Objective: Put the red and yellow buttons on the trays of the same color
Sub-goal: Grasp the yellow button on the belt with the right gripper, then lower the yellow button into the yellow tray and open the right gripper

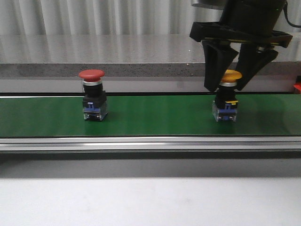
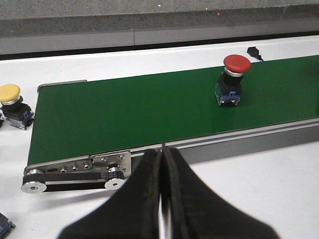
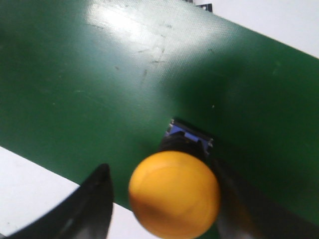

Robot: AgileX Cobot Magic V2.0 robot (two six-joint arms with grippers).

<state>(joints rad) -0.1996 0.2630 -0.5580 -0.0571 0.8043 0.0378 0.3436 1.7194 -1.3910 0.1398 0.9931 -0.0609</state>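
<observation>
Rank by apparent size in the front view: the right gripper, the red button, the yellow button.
1. Right gripper, clearly largest.
2. Red button and yellow button: look alike in size; the gripper partly hides the yellow one, so no ranking.

The green belt [image 1: 150, 117] looks matt and faintly scuffed, its rail [image 1: 150, 142] brushed metal; the yellow button [image 3: 174, 193] cap is smooth plastic.

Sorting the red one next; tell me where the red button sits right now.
In the front view the red button stands upright on the left part of the green belt, well apart from the yellow button under the right gripper.
</observation>
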